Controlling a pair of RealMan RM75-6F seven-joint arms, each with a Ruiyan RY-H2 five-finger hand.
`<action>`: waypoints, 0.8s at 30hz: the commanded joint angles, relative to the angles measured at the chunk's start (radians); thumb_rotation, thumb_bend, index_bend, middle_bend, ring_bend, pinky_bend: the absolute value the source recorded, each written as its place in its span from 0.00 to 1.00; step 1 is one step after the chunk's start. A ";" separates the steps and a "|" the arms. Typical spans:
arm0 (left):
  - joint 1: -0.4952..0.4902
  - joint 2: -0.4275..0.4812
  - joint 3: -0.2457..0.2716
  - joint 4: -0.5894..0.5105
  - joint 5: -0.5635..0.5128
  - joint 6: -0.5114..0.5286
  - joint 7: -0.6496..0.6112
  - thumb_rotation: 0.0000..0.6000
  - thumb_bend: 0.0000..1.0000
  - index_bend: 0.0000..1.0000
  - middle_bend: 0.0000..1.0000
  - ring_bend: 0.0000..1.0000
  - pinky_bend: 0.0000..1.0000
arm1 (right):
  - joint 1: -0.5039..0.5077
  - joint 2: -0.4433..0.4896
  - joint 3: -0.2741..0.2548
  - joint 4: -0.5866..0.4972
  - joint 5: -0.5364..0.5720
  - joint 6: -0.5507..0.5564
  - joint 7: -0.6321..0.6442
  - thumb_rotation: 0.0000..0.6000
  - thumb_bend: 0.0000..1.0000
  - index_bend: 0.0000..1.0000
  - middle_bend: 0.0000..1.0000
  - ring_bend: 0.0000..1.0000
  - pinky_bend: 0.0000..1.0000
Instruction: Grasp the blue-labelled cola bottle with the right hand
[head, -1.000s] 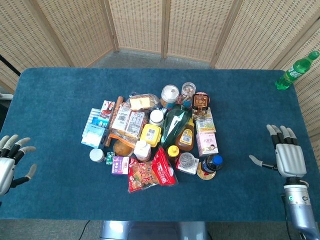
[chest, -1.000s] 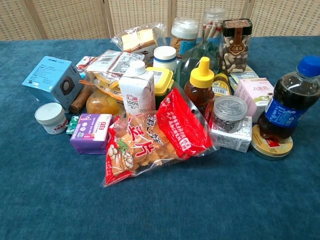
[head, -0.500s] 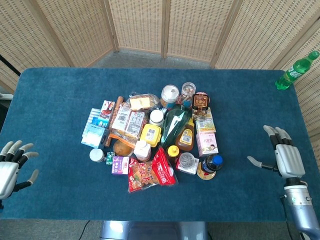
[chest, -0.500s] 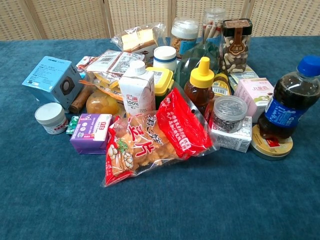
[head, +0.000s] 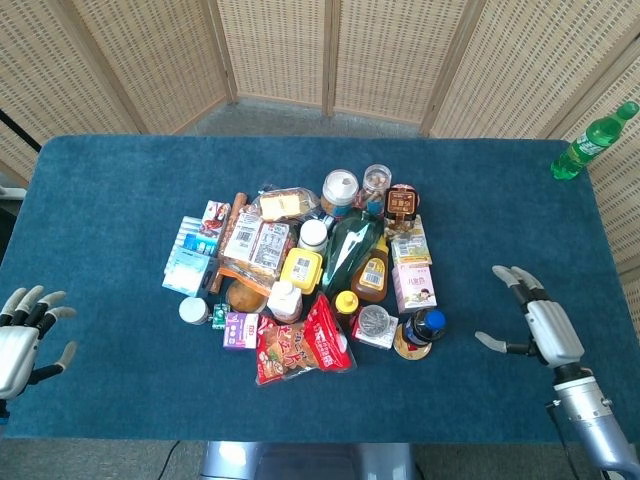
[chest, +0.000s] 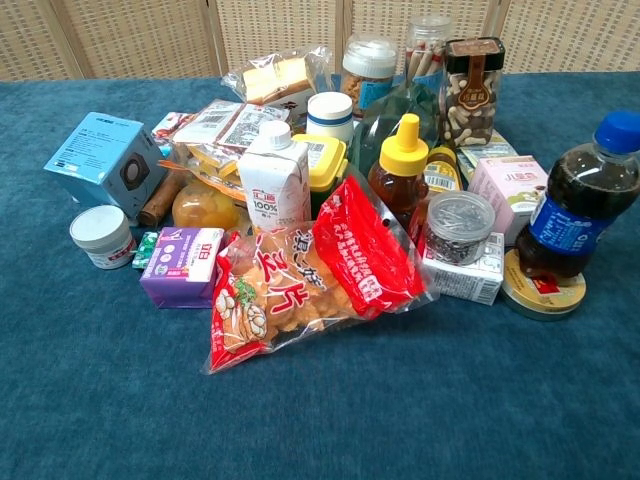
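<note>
Cola bottle (chest: 577, 206) at right edge of pile, on round tin (chest: 543, 284); snack bag (chest: 305, 281) in front; right hand (head: 535, 325) well right.

cola bottle (chest: 577, 211): blue label, blue cap. table (head: 120, 190): teal cloth. snack bag (chest: 305, 280): red. honey bottle (chest: 400, 170): yellow cap.

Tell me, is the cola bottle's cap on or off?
On. The cola bottle stands upright with its blue cap in place.
</note>
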 joint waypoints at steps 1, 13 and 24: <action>0.001 0.006 -0.002 -0.004 0.001 0.005 -0.004 0.82 0.45 0.32 0.21 0.10 0.00 | 0.005 -0.019 -0.012 0.018 -0.011 0.003 -0.005 0.45 0.02 0.00 0.00 0.00 0.00; -0.004 0.023 -0.007 -0.024 0.004 0.007 -0.004 0.83 0.45 0.32 0.21 0.10 0.00 | 0.017 -0.045 -0.041 0.003 -0.003 -0.036 -0.123 0.54 0.00 0.00 0.00 0.00 0.00; -0.004 0.026 -0.009 -0.025 -0.002 0.008 -0.006 0.82 0.45 0.32 0.21 0.09 0.00 | 0.045 -0.065 -0.054 -0.030 -0.005 -0.076 -0.158 0.55 0.00 0.00 0.00 0.00 0.00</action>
